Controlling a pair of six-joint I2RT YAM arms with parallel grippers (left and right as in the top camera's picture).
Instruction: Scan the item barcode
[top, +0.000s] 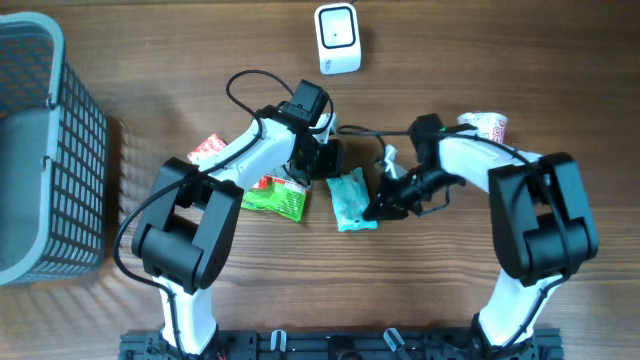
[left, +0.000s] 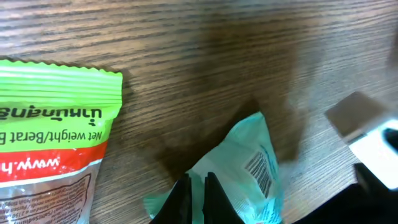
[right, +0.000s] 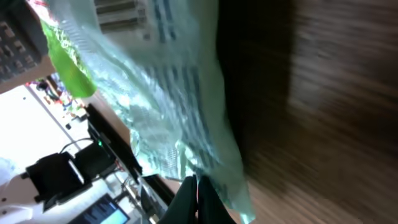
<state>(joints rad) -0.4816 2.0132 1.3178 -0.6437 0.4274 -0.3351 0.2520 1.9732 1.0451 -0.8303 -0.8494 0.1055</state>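
One wood-grain table (top: 150, 60), grey basket (top: 75, 150), white scanner (top: 337, 38), teal packet (top: 350, 198)

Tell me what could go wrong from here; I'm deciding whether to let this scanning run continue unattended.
1. The right end effector seems shut on just the thin edge of the teal packet; the slick film could slip out when lifted.
2. The barcode sits on crinkled film, so the white scanner may misread it.
3. The shut left end effector is close to the teal packet and the green packet and might drag either.
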